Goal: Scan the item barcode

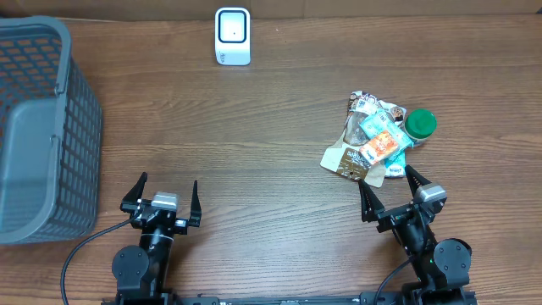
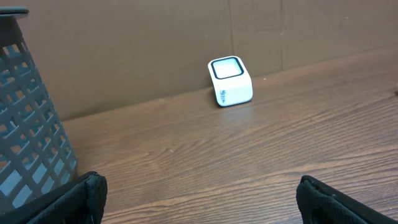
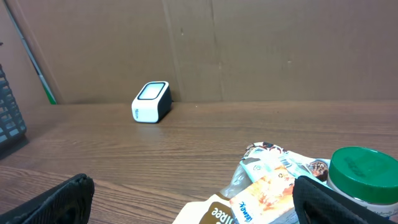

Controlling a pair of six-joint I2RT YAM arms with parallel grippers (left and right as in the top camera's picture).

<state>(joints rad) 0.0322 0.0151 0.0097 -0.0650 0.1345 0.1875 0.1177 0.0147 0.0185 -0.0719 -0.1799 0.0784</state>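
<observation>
**Both arms sitting wide open, items in a heap**

Standing by the worktop point(image 1: 254, 127) here. The left jaws are spread wide and empty, high over bare wood at the near edge. They point toward the white scanner point(image 1: 232, 36), which sits at the far edge near the brown back wall. The right jaws are just as wide and also hold nothing. Right in front of them is the heap of snack packets point(image 1: 373, 146) on the right side of the worktop (orange one on top, brown one at the near-left corner). A green-lidded jar point(image 1: 419, 124) touches the heap's far-right side. Can't tell if the right jaw tips touch the packets. A grey mesh basket point(image 1: 80, 135) stands at the far left, well apart from the heap.
</observation>
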